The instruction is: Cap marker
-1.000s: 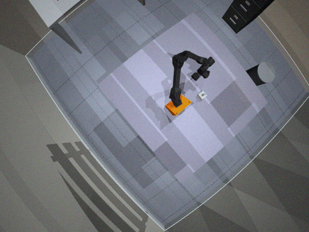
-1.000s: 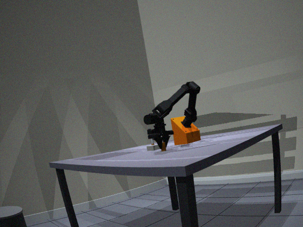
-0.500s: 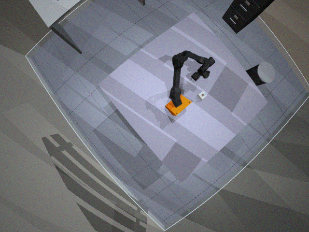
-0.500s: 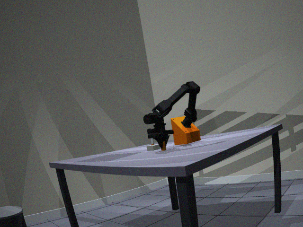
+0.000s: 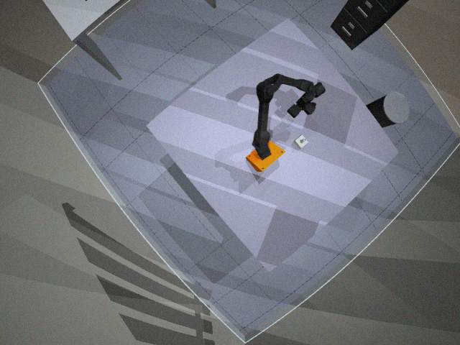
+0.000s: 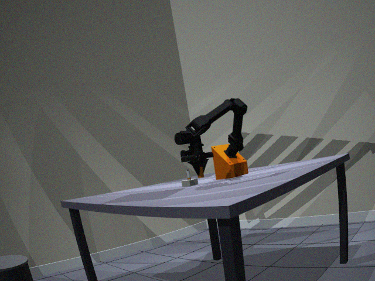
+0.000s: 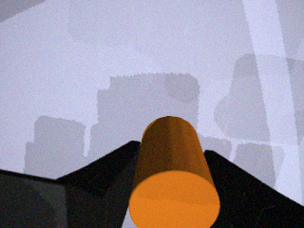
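The orange cap (image 6: 201, 172) (image 7: 171, 157) is upright near the holder block, on the side towards the orange base (image 5: 277, 152) (image 6: 221, 166); the gripper above hides it from the top view. The marker (image 5: 302, 140) (image 6: 188, 174) stands uncapped in the holder block (image 5: 299, 144) (image 6: 190, 182). The base sits beyond the cap from the block, and a round bin (image 5: 397, 107) (image 6: 13, 262) stands well apart from the block, off the table (image 5: 315, 178) (image 6: 145, 206). Near the block, the gripper (image 5: 302, 107) (image 6: 200, 174) (image 7: 171, 155) points down, its fingers partly open and pinching the cap from both sides
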You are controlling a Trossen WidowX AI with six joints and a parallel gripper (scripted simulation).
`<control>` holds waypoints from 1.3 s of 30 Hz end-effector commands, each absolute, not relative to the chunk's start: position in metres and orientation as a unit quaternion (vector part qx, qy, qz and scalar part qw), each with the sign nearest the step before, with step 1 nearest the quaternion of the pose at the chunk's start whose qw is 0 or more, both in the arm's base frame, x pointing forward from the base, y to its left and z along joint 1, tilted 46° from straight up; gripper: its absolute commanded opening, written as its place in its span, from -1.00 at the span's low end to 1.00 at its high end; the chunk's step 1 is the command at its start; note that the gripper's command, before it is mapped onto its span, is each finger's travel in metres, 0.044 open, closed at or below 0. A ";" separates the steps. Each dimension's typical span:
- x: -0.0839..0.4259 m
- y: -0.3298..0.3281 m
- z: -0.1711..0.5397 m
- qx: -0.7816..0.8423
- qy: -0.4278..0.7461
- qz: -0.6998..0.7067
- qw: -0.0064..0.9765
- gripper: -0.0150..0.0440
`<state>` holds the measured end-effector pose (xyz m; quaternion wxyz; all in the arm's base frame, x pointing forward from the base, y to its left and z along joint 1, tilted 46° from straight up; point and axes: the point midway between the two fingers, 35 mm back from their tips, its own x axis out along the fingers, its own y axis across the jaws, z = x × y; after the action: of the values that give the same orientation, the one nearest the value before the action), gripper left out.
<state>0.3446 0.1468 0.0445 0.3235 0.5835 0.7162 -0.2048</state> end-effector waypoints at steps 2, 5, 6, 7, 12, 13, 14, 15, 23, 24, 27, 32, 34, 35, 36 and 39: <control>0.345 0.139 0.054 0.583 0.717 -0.201 0.325 -0.49; 0.346 0.133 0.050 0.583 0.716 -0.202 0.326 -0.49; 0.346 0.129 0.048 0.583 0.716 -0.203 0.327 -0.49; 0.346 0.124 0.045 0.583 0.715 -0.204 0.328 -0.49; 0.345 0.103 0.033 0.582 0.712 -0.208 0.333 -0.49; 0.345 0.099 0.031 0.582 0.712 -0.209 0.333 -0.49; 0.344 0.095 0.029 0.582 0.711 -0.210 0.334 -0.49; 0.344 0.091 0.027 0.582 0.711 -0.210 0.335 -0.49; 0.338 0.059 0.009 0.581 0.709 -0.215 0.338 -0.49; 0.337 0.056 0.007 0.580 0.709 -0.215 0.338 -0.49; 0.333 0.044 0.001 0.580 0.709 -0.216 0.338 -0.49; 0.326 0.026 -0.009 0.579 0.709 -0.217 0.338 -0.49; 0.323 0.019 -0.013 0.579 0.709 -0.217 0.338 -0.49; 0.321 0.015 -0.015 0.579 0.710 -0.217 0.338 -0.49; 0.320 0.012 -0.017 0.579 0.710 -0.217 0.337 -0.49; 0.314 0.002 -0.022 0.579 0.711 -0.217 0.336 -0.49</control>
<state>0.3233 0.0125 -0.0137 0.3398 0.5827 0.7061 -0.2155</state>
